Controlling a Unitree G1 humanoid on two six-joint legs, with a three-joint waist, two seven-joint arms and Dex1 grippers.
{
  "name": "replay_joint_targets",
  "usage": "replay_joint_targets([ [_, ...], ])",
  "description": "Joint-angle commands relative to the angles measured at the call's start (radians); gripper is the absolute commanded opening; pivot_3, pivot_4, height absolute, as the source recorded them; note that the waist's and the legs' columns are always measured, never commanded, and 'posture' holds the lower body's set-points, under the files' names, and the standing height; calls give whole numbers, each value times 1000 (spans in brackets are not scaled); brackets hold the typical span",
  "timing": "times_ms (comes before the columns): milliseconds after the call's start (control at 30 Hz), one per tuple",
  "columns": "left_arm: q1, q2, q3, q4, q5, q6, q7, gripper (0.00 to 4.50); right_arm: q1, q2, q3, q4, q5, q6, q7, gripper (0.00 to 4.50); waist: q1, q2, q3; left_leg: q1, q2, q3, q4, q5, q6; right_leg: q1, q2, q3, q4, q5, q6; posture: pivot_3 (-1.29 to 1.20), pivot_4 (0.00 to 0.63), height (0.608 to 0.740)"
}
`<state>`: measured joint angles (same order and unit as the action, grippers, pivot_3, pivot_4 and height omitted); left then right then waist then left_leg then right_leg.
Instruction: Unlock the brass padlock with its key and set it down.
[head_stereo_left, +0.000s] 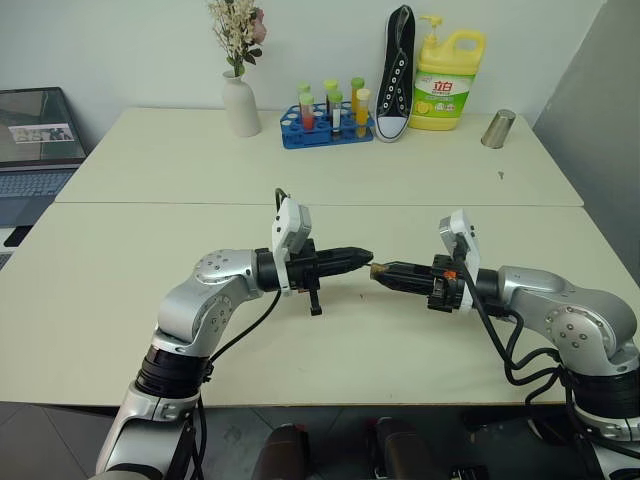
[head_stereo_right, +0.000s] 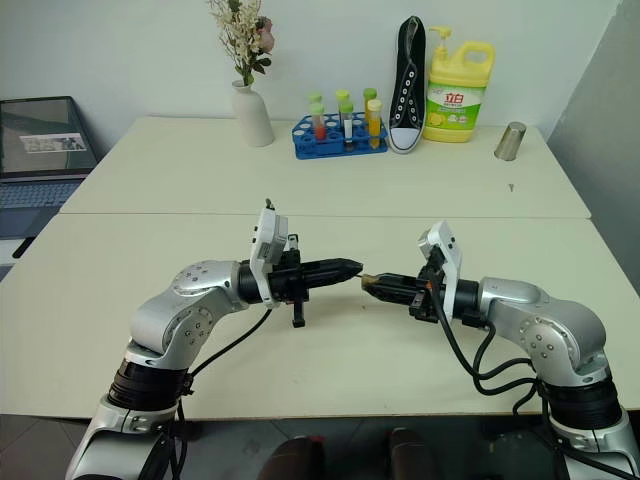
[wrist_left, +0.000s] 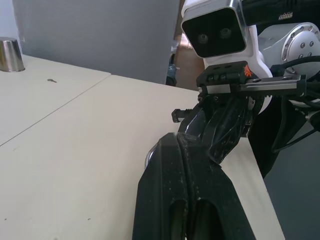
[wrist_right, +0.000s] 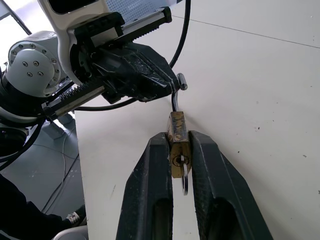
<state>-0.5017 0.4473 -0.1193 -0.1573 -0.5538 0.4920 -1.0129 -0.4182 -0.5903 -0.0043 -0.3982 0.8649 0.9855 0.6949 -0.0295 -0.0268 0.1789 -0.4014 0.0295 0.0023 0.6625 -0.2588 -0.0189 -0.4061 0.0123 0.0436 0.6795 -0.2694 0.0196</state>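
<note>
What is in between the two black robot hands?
The small brass padlock. In the right wrist view the right hand pinches its gold body, key ring below, while the left hand grips its thin silvery shackle.

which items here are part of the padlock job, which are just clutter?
In the job:
brass padlock, clamped in the right gripper
key, in the padlock's keyhole
left gripper, shut on the shackle

Clutter:
vase
test-tube rack
sneaker
detergent bottle
steel cup
laptop

Our head pair looks down over the table (head_stereo_left: 330, 180); our wrist cameras face each other closely above it.
</note>
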Motion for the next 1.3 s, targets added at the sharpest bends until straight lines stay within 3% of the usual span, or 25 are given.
replay_joint_targets([
  [33,5,17,-11,-2,81,-112,-8,0,-6,-4,-14,-29,8,-8,4,175,0,0,0,0,0,0,0,0,0,0,0,0,0,0,0,0,150,740],
  [100,11,40,-14,14,139,-203,-32,0,-5,-4,-16,-27,7,-7,0,175,0,0,0,0,0,0,0,0,0,0,0,0,0,0,0,0,150,740],
  [167,28,113,-30,65,269,-454,-96,0,-3,-1,-26,-21,13,1,-12,175,-2,0,0,0,0,0,0,0,0,0,0,0,0,0,0,0,150,740],
  [267,62,211,-44,141,355,-712,-201,546,8,1,-30,-11,26,22,-20,175,-2,1,0,1,1,1,-1,0,0,-1,0,1,0,0,-1,0,150,740],
  [400,104,246,-46,160,347,-809,-254,1889,12,20,-37,20,46,56,-39,175,3,0,1,0,0,1,-1,0,0,-1,-1,0,-1,-1,-2,0,150,740],
  [667,137,256,-25,104,311,-748,-245,4485,21,80,0,83,43,129,-80,175,1,0,1,-1,1,1,-1,0,0,-1,-1,0,-1,-1,-1,0,150,740],
  [1067,145,290,-16,56,310,-681,-231,4500,-15,118,176,207,-140,54,-38,175,-2,1,1,0,1,1,-1,0,0,-1,0,0,-1,-1,-1,0,150,740],
  [1300,164,289,-32,16,319,-656,-232,4500,-25,126,171,289,-146,106,-4,175,-2,1,1,0,1,1,-1,0,0,-1,0,0,-1,-1,-1,0,150,740],
])
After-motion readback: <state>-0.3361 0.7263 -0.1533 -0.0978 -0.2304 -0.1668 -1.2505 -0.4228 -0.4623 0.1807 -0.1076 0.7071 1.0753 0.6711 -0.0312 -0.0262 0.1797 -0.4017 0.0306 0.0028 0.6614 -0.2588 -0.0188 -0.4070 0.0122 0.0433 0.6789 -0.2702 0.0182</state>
